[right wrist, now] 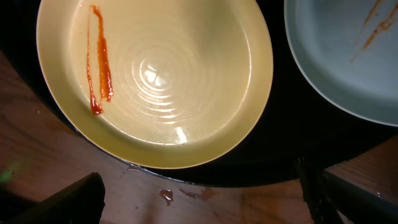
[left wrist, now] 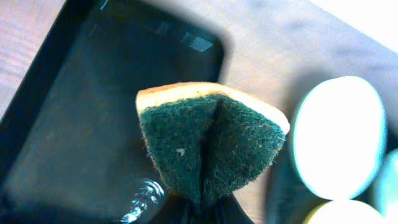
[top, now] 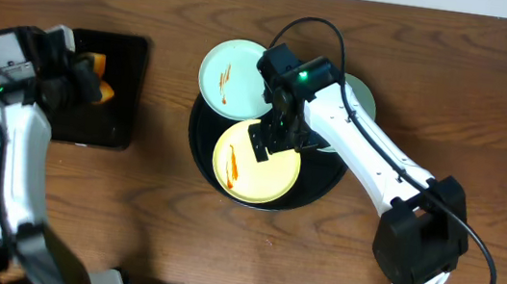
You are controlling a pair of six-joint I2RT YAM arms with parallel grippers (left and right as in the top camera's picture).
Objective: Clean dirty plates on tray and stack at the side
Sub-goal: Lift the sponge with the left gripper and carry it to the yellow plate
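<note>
1. The round tray (top: 323,187) rests on the table (top: 493,84), right of centre in the overhead view.
2. The yellow plate (top: 248,169) lies inside the round tray, toward its near edge. One orange-red sauce streak (right wrist: 98,62) is seen on its inner face.
3. One mint plate (top: 228,76) sits at the tray's far left and overhangs the rim. Orange streaks are carried on it.
4. A second mint plate (top: 363,102) sits at the tray's far right. It is largely hidden by the right arm, but orange streaks are seen on its face.
5. A rectangular tray (top: 111,120) is placed well apart, at the table's left.
6. The left gripper (top: 85,81) is closed on a folded sponge (left wrist: 211,140), with the green scouring side shown to the wrist camera. The sponge is held above the rectangular tray.
7. The left arm is extended from the near edge of the table toward the far left.
8. The right gripper (top: 278,143) is pointed downward above the yellow plate, with its jaws spread wide and nothing between them.
9. The right arm is reached diagonally from the near right across the round tray.
</note>
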